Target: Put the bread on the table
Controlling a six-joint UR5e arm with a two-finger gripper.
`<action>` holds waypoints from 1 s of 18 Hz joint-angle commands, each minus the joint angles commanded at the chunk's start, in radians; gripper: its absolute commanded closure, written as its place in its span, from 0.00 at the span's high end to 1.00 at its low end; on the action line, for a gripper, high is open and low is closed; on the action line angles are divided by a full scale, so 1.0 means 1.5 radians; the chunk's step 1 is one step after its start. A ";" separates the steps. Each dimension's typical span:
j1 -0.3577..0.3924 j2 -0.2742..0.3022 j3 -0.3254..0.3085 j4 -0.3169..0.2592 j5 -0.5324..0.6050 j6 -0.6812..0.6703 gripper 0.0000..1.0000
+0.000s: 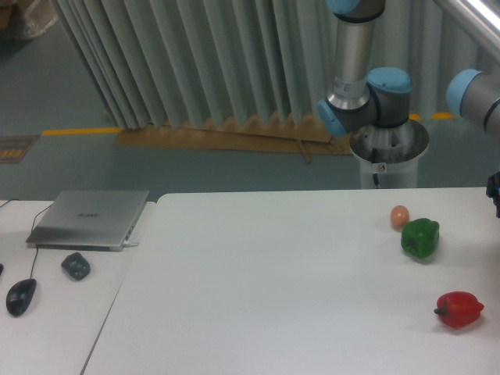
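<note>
No bread shows anywhere on the worktop (258, 297) (only peppers and an egg-like ball), and the end effector (495, 191) sits half-cropped beyond them, its jaw state unreadable

Pleated grey curtain (195, 62) along the back. Blue-green floor (70, 164) with a yellow line (78, 130). Side desk (47, 312) at left.

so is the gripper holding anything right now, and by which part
Cannot be told: the gripper is almost wholly cut off by the right edge of the picture, and no bread shows anywhere in view.
</note>
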 joint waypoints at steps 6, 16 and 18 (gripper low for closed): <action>0.021 0.000 0.009 -0.004 0.036 0.134 1.00; 0.071 -0.006 0.010 0.022 0.040 0.323 1.00; 0.076 -0.011 0.010 0.043 0.043 0.316 1.00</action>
